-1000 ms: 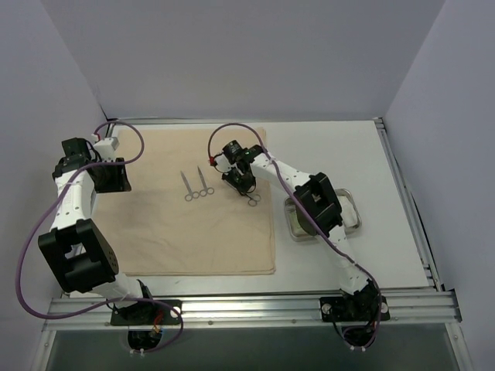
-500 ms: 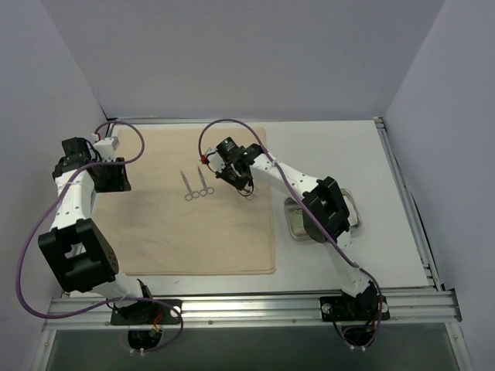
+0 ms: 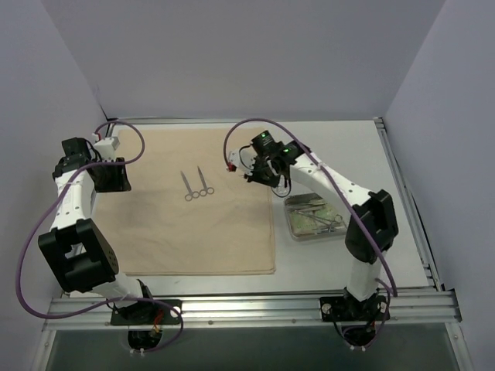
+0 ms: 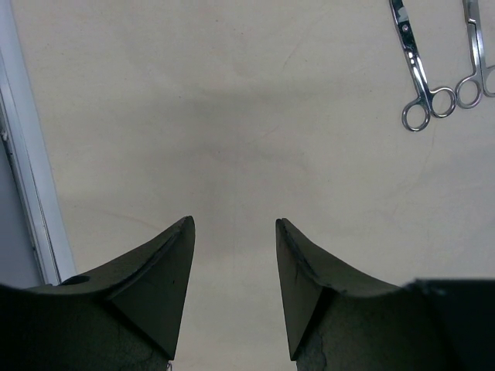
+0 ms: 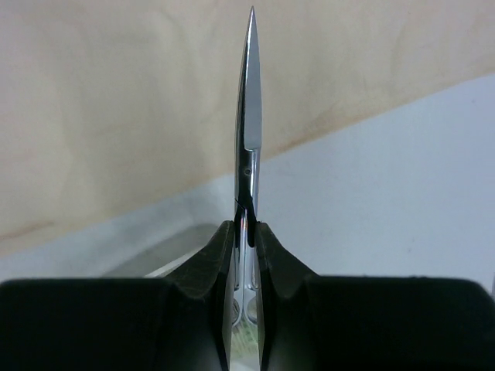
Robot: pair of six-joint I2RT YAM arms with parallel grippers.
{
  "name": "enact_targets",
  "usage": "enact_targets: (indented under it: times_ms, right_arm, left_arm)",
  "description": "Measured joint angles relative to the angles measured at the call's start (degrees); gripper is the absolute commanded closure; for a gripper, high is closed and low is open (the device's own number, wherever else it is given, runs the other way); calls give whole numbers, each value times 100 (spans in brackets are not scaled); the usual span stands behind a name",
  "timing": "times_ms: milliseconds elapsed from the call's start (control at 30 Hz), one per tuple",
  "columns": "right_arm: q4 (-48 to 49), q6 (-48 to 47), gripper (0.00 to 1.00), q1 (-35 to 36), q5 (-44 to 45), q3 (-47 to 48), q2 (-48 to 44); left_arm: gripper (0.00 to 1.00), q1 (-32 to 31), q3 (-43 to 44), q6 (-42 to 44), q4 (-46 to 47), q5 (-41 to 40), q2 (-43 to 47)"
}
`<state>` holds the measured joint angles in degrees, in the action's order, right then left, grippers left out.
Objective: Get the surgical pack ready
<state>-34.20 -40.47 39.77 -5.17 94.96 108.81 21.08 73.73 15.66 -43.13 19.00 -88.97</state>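
In the shiny tray (image 3: 291,226) just right of the cloth (image 3: 193,239): thin steel tools (image 3: 319,222) and pale green packets (image 3: 331,209). Pinched tight in the right gripper (image 5: 246,229), over the cloth's right edge: long thin scissors (image 5: 247,116), tip pointing straight out from the fingers toward the cloth. On the cloth's middle, two more pairs of scissors side by side, tips to the far edge, rings to the near edge; over the cloth's left side, left gripper (image 4: 234,226) partly open, holding nothing.
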Motion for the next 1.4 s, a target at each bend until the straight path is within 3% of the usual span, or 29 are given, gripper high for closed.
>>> enact_targets:
  times_ms: [267,667,1033,1400]
  right_arm:
    - [-313,-1237,100,-787,-164,-1727,-1624]
    - [-686,-2192,100,-1537,-170,-3488,-2682]
    - [-479,-2833,100,-1692,-68,-3995,-2636]
    - [81,-3359,100,-1725,262,-3989,-1709]
  left_arm:
    - [44,0,-87,7,31,39,0]
    - [44,0,-103,-2,90,103,0]
    - [44,0,-103,-44,149,136,-164]
    - [44,0,-103,-44,175,136,-229]
